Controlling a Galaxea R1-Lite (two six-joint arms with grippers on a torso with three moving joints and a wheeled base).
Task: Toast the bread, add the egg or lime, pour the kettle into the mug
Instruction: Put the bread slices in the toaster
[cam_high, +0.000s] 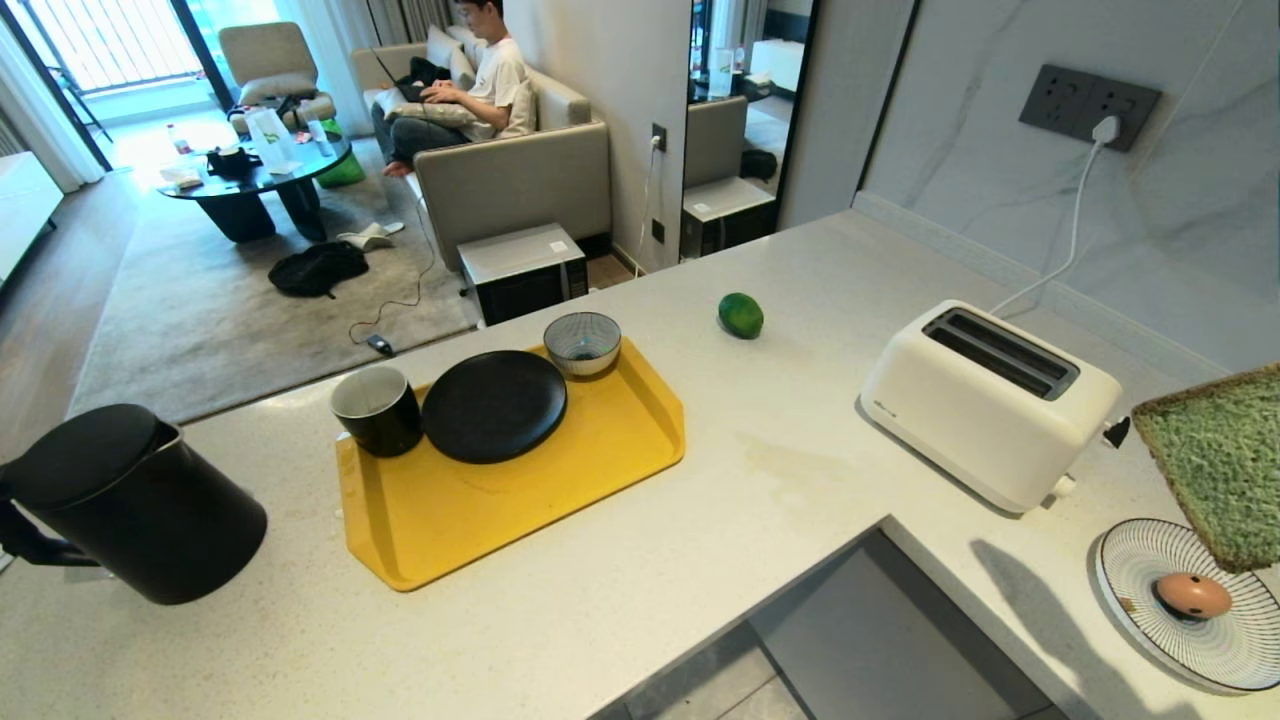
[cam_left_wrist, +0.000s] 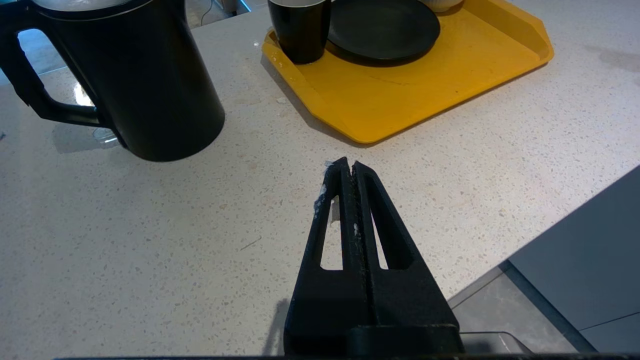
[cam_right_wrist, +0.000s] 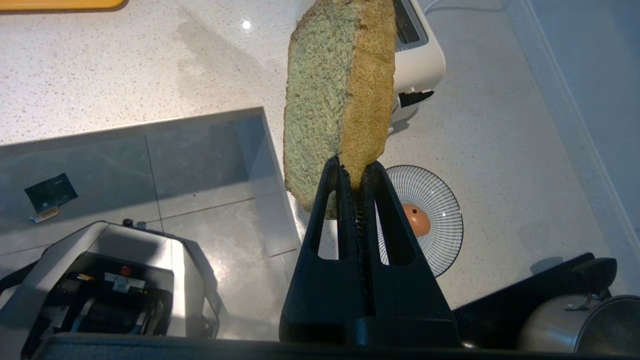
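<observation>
The right pincer (cam_right_wrist: 356, 167) pinches the bread (cam_right_wrist: 335, 100) by its bottom edge, up in the air at four o'clock from the toaster (cam_high: 990, 400). Keep the slice straight over a slot. The left pincer (cam_left_wrist: 349, 167) is shut and empty above the table (cam_left_wrist: 150, 250).

One bread slice (cam_high: 1220, 465), one egg (cam_high: 1192, 595), one lime (cam_high: 741, 315), one kettle (cam_high: 130, 505) and one mug (cam_high: 378, 410). One toaster (cam_high: 985, 400), one yellow tray (cam_high: 520, 500). Two plates, black (cam_high: 493, 405) and striped (cam_high: 1230, 645), plus one bowl (cam_high: 582, 342).
</observation>
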